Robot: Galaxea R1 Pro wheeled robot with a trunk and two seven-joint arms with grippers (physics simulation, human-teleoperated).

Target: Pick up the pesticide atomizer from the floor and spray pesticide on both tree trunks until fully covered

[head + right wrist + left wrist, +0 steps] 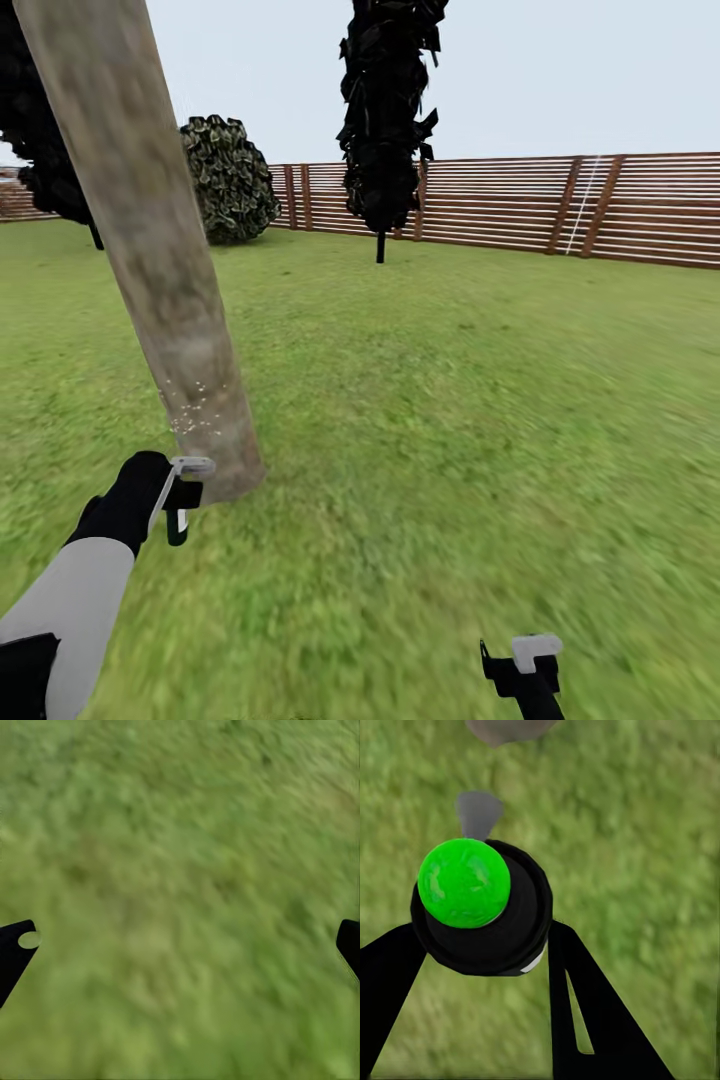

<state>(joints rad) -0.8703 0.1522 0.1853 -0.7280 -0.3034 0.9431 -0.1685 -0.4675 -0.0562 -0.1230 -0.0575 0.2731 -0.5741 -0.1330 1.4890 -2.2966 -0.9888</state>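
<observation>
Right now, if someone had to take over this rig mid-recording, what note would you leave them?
Left gripper: jaws shut on the sprayer, the one with the green cap, held low near the base of the tree trunk.
Right gripper: jaws open, holding nothing, hanging over the grass.
Done: sprayer is picked up; a small patch of white specks sits low on this trunk.
Left: most of this trunk looks bare, so keep spraying higher and around it. After that, go to the second tree and cover its trunk too.
</observation>
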